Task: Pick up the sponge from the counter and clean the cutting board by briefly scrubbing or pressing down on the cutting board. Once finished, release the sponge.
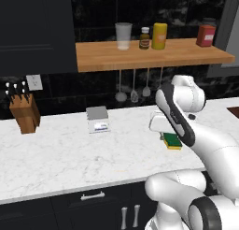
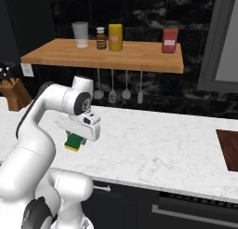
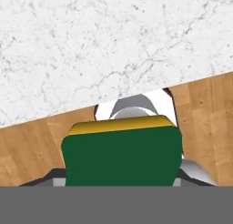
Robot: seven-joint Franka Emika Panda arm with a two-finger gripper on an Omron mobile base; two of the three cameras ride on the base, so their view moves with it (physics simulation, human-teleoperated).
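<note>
The sponge [image 1: 172, 141], dark green over yellow, sits between the fingers of my gripper [image 1: 170, 138], which is shut on it in the air just off the white marble counter's front edge. From the right base, the sponge [image 2: 74, 142] hangs under the hand at my gripper [image 2: 74, 138], left of the counter's [image 2: 153, 149] middle. In the hand view the fingertips of my gripper [image 3: 122, 175] show on either side of the sponge. The dark reddish-brown cutting board [image 2: 228, 150] lies far to the right, cut off by the frame edge; a sliver of the cutting board [image 1: 234, 111] is seen from the left base.
A grey-and-white box [image 1: 98, 119] stands on the counter left of the hand, a knife block [image 1: 24, 113] further left. The orange-brown shelf [image 1: 140, 56] above carries a cup and bottles, with utensils [image 1: 134, 89] hanging under it. The counter's front edge [image 3: 113, 102] lies just beyond the sponge.
</note>
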